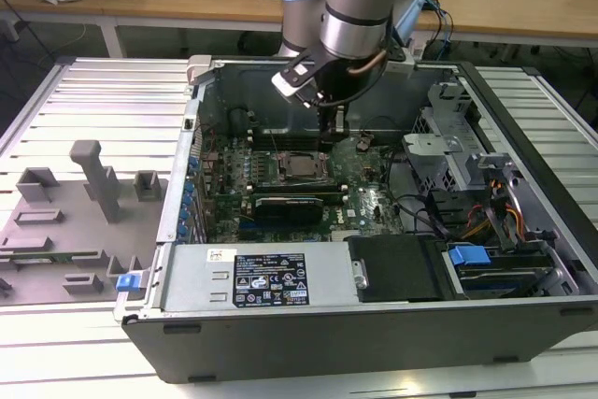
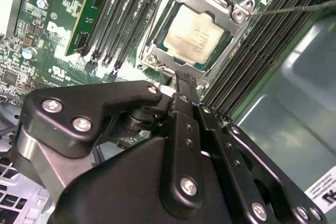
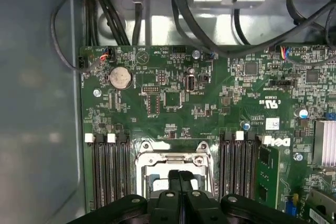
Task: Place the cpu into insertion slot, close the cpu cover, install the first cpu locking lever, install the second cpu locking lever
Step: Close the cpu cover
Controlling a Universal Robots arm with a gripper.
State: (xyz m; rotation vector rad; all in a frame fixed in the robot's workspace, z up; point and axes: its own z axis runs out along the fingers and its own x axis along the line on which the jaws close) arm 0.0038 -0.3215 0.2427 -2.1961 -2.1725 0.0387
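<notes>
I hold the jaws closed, empty, at the edge of the cpu cover (image 2: 236, 11), which lies flat to retain the cpu (image 2: 194, 35).

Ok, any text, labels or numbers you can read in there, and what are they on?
Nothing can be quoted with confidence.
Black label on the grey housing at the case front: white print, too small.
White sticker beside it: too small.
Motherboard silkscreen and white logo: too small or upside down.
cpu lid: faint marking, unreadable.
</notes>
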